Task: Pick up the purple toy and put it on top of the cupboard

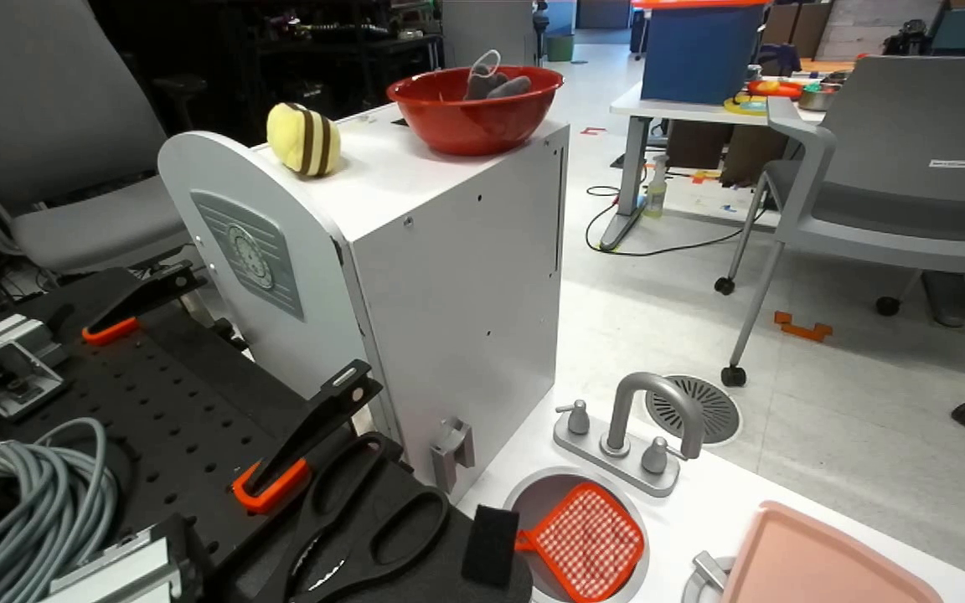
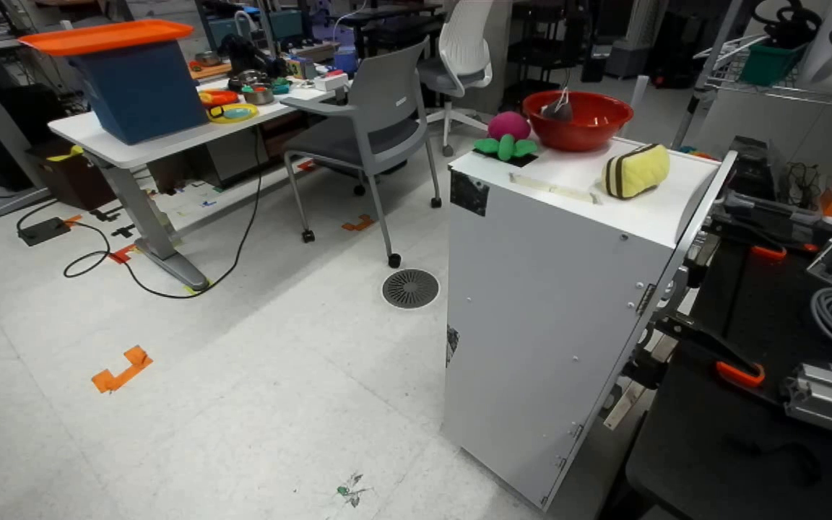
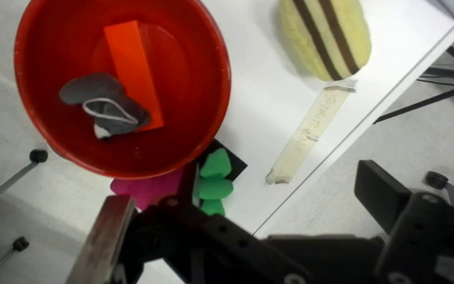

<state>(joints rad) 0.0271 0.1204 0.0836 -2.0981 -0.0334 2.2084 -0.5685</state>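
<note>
The purple toy (image 3: 152, 189) sits on top of the cupboard (image 2: 539, 310), below the pincer (image 3: 282, 185) and to one side of its gap; in the wrist view, one of the two fingers (image 3: 186, 193) crosses in front of it. The pincer is spread wide, and the end of a tape strip (image 3: 309, 136) shows between its tips. Only the wrist view shows the pincer, or the orange block (image 3: 132, 67) inside the red bowl (image 3: 199, 86). In an exterior view, the purple toy (image 2: 508, 126) is just beside the red bowl, at a corner of the cupboard; whether they touch, I cannot tell. A faucet (image 1: 616, 440) with two handles (image 1: 579, 417) shows only in an exterior view. Counted on the cupboard: one purple toy with three green leaves (image 3: 216, 189), one red bowl and one yellow striped toy (image 3: 325, 39); in the bowl, one orange block, one grey plush (image 3: 97, 88).
</note>
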